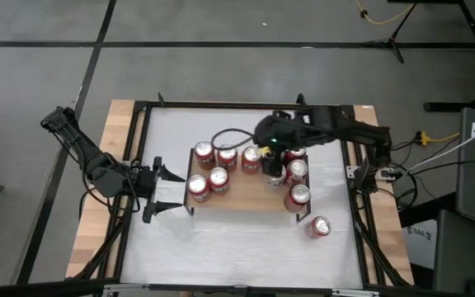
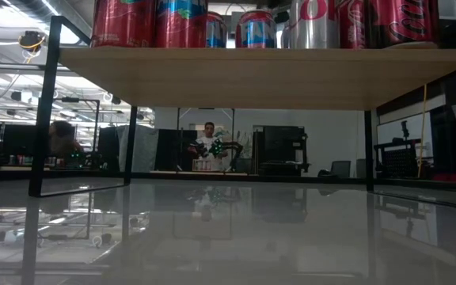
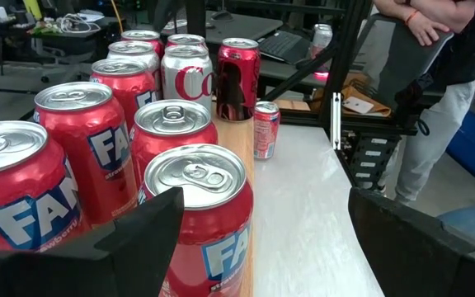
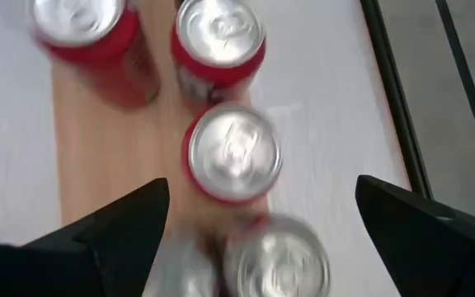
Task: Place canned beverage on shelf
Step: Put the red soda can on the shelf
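The right claw (image 1: 272, 171) hung over the right half of the shelf (image 1: 242, 195), its fingers spread wide apart with nothing between them; in the right wrist view the two dark fingers (image 4: 114, 227) flanked the can tops below without touching any. The shelf, a low wooden plank on thin black legs, stood near the middle of the desk (image 1: 221, 247), a little toward its far edge. Red cans crowded the plank: a pair at its left end (image 1: 198, 186), a row along its far edge (image 1: 228, 156), and more beneath the right claw at its right end (image 1: 297, 170). One can (image 1: 298, 196) stood at the plank's right near corner; whether it rested fully on the wood could not be told. Another red can (image 1: 319, 226) lay off the shelf on the white desk surface, toward the desk's right near corner. The left claw (image 1: 160, 191) waited just off the shelf's left end, fingers apart and empty, facing the nearest can (image 3: 196, 223). Beyond the desk's right edge, a person (image 3: 435, 74) stood with arms folded.
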Controlling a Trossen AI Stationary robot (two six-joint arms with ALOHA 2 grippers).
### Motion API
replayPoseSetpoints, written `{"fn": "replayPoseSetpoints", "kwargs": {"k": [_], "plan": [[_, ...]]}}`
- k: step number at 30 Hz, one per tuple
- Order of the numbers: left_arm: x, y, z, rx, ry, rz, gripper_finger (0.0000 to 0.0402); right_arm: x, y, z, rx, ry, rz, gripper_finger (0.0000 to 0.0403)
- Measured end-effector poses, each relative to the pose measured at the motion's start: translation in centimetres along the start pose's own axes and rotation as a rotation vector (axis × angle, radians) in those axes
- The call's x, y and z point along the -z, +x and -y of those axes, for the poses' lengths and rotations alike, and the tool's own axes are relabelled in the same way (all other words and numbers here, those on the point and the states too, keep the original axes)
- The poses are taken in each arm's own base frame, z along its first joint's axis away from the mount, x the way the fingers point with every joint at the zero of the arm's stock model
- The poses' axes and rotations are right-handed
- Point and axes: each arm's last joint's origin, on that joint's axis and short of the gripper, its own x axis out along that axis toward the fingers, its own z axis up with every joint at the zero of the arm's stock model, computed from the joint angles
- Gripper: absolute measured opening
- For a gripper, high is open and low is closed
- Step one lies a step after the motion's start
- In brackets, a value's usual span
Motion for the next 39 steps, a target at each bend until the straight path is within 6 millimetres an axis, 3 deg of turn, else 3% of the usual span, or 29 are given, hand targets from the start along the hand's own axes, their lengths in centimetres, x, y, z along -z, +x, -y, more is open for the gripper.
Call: {"fn": "replayPoseSetpoints", "kwargs": {"k": [4,13,20,27,32,35,39], "plan": [[0.0,0.0,0.0,0.0,0.0,0.0,0.0336,1.6,-2.3,-1.4,-0.027,-0.034,-0.029,0.0379],[0.0,0.0,0.0,0.0,0.0,0.0,0.0336,5.0,-8.6,-6.7,-0.183,-0.106,0.093,0.0379],[0.0,0.0,0.0,0.0,0.0,0.0,0.0336,8.1,-11.3,-11.7,-0.236,-0.171,0.132,0.0379],[0.0,0.0,0.0,0.0,0.0,0.0,0.0336,12.7,-10.9,-17.0,-0.208,-0.226,0.068,0.0379],[0.0,0.0,0.0,0.0,0.0,0.0,0.0336,16.4,-9.6,-19.8,-0.156,-0.251,0.002,0.0379],[0.0,0.0,0.0,0.0,0.0,0.0,0.0336,18.4,-8.4,-20.7,-0.103,-0.265,-0.032,0.0379],[0.0,0.0,0.0,0.0,0.0,0.0,0.0336,20.5,-6.7,-20.4,-0.034,-0.262,-0.087,0.0379]]}}
